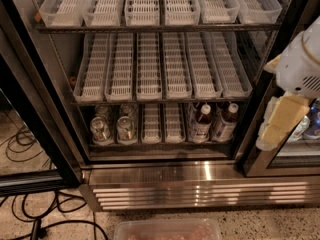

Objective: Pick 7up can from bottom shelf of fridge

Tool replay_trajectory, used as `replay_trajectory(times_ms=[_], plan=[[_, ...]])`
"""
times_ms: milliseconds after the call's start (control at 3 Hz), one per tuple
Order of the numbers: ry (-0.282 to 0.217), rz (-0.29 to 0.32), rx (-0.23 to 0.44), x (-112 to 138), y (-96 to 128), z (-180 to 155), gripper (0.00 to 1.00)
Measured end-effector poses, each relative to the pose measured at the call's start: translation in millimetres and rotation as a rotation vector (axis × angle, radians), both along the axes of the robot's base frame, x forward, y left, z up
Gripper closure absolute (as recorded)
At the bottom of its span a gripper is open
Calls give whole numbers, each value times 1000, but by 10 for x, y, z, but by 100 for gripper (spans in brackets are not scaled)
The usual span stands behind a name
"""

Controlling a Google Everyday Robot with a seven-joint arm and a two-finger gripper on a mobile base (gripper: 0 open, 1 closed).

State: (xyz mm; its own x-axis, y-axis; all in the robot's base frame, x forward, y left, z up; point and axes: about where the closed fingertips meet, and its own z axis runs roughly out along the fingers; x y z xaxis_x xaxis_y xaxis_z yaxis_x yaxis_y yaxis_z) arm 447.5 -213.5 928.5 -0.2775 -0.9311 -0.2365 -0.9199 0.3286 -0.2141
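Gripper (pixel 274 133): hung at the right, outside the fridge (pixel 200 174), well apart from the cans; it was open and empty.
7up can (pixel 100 130): upright, front left of the bottom shelf (pixel 151 126), a twin just beside it.
Handling: judged light, stiff, dentable and slick; best gripped mid-body.

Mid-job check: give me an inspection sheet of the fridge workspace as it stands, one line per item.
Surface: bottom shelf, dark wire rack with white slotted lanes.
Job's things: small silvery green-labelled 7up cans in the two left lanes; front-left can upright, untouched; steel-lined fridge open.
Clutter: two brown bottles with white caps in the right lanes; clear plastic tub on the floor.
Grippers: white-and-yellow gripper at right, outside the fridge, well apart from the cans.
Cables: black cables loose on the floor, left.
Surroundings: higher racks of white lanes; ribbed stainless base grille.
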Motion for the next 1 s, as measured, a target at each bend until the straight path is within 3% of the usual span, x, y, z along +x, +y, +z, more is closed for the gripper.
replay_trajectory(times_ms=[667,1000], plan=[[27,-13,61,204,127,-1127,0],[35,22,100,244,320,-1397,0]])
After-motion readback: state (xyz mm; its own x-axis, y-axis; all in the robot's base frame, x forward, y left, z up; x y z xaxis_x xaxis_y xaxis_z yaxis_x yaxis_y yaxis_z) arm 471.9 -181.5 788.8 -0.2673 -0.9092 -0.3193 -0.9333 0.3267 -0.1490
